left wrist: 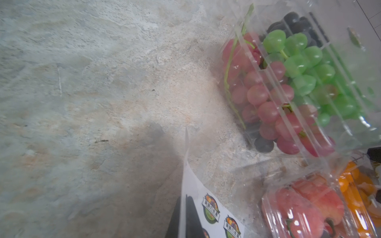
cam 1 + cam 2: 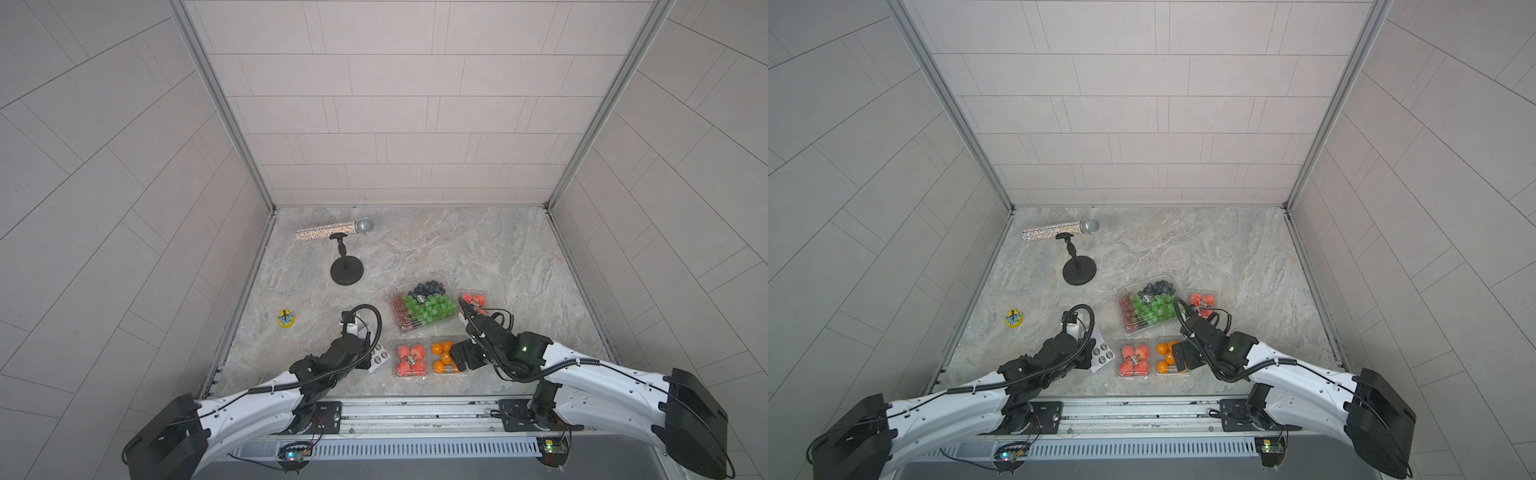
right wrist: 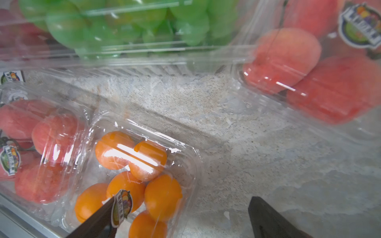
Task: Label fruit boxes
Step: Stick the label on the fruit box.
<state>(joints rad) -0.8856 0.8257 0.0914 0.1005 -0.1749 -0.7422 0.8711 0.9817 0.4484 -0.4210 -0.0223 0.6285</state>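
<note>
Four clear fruit boxes sit at the front right. The large one [image 2: 424, 307] holds green, red and dark grapes. A small box of red fruit [image 2: 473, 300] stands beside it. Another red-fruit box [image 2: 411, 359] and the box of oranges [image 2: 442, 357] lie nearer. Round stickers show on the large box and on both red-fruit boxes [image 3: 359, 26]. My left gripper [image 1: 184, 198] is shut on the white sticker sheet [image 1: 198, 193]. My right gripper [image 3: 183, 199] stands open over the orange box [image 3: 132, 164]. A round sticker [image 3: 121, 206] clings to one fingertip.
A glittery microphone [image 2: 334, 232] rests on a black stand [image 2: 347, 272] at the back left. A small yellow toy [image 2: 286, 319] lies by the left wall. Metal rails edge the stone floor [image 2: 498, 257] on the left, right and front.
</note>
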